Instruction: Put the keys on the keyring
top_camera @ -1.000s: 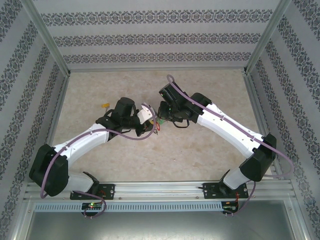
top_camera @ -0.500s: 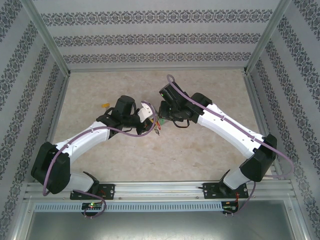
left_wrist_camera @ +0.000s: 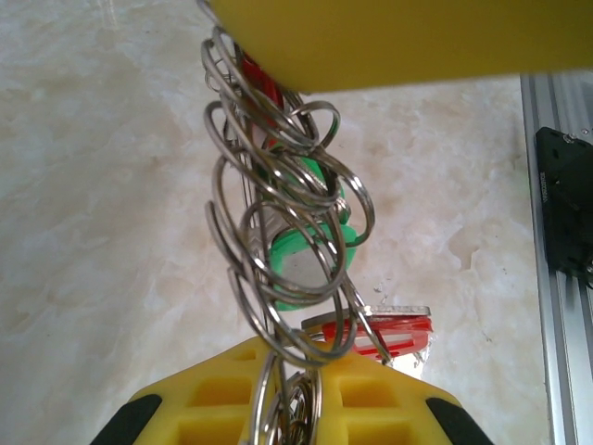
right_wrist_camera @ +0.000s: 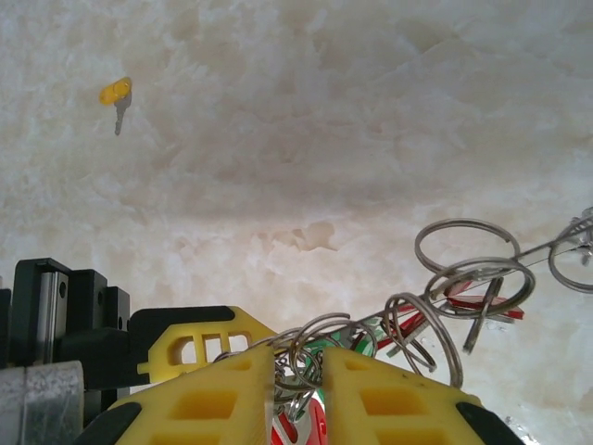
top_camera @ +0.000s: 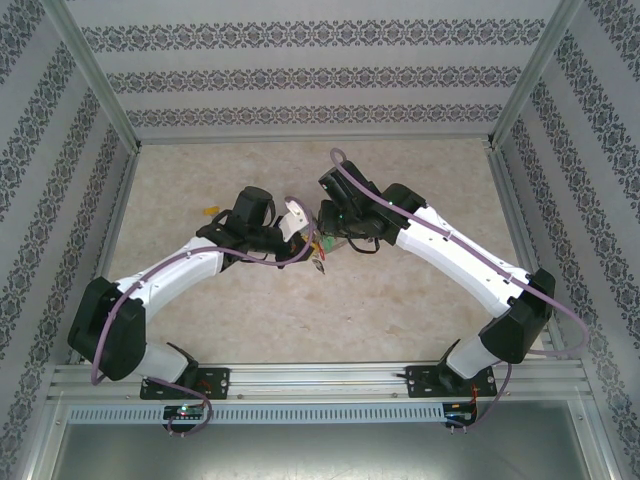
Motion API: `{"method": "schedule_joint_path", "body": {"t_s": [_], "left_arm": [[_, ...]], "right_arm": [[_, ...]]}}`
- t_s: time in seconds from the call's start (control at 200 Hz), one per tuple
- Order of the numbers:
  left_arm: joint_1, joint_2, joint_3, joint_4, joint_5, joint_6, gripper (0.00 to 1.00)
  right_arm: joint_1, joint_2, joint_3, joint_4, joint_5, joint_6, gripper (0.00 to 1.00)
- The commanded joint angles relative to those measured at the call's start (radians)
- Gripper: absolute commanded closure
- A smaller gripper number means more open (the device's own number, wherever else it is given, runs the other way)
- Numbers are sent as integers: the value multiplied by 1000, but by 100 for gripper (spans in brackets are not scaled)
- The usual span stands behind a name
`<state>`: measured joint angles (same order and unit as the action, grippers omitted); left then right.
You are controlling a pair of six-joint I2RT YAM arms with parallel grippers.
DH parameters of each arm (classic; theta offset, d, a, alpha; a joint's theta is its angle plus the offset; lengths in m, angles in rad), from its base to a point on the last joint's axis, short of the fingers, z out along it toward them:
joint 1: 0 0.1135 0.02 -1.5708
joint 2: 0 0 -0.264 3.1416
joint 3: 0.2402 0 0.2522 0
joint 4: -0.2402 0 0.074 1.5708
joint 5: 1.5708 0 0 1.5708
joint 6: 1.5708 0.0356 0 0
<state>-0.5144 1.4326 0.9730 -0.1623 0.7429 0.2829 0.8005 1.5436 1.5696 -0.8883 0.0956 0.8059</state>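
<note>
Both grippers meet above the table's middle with a bunch of keys (top_camera: 320,256) between them. In the left wrist view a chain of small silver rings (left_wrist_camera: 278,199) carries a green tag (left_wrist_camera: 310,255) and a red tag (left_wrist_camera: 397,334). It runs from my left gripper (left_wrist_camera: 292,394), shut on the rings, up to the right gripper's yellow finger (left_wrist_camera: 398,37). My right gripper (right_wrist_camera: 298,389) is partly open around a cluster of the same rings. A thin wire, probably the keyring (right_wrist_camera: 536,252), stretches right through more rings. A yellow-tagged key (right_wrist_camera: 116,93) lies alone on the table.
The marble-patterned tabletop (top_camera: 415,177) is walled by patterned panels with metal posts. The lone yellow key (top_camera: 212,212) lies left of the left wrist. An aluminium rail (top_camera: 320,380) runs along the near edge by the arm bases.
The left wrist has shifted a little toward the far side and the right. The key bunch now dangles slightly lower between the grippers. The right arm has barely moved.
</note>
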Motion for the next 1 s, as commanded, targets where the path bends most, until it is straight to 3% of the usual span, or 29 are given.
{"method": "schedule_joint_path", "body": {"t_s": [0.0, 0.46, 0.709, 0.994], "left_arm": [[14, 0, 42, 10, 55, -14, 100], [20, -3, 44, 9, 75, -23, 100], [23, -11, 53, -9, 62, -13, 100], [24, -13, 57, -31, 43, -2, 100]], "right_arm": [[-9, 4, 3, -28, 51, -37, 78], [-9, 12, -22, -24, 87, -64, 79], [-3, -8, -82, 59, 86, -203, 79], [-1, -5, -85, 27, 117, -292, 82]]}}
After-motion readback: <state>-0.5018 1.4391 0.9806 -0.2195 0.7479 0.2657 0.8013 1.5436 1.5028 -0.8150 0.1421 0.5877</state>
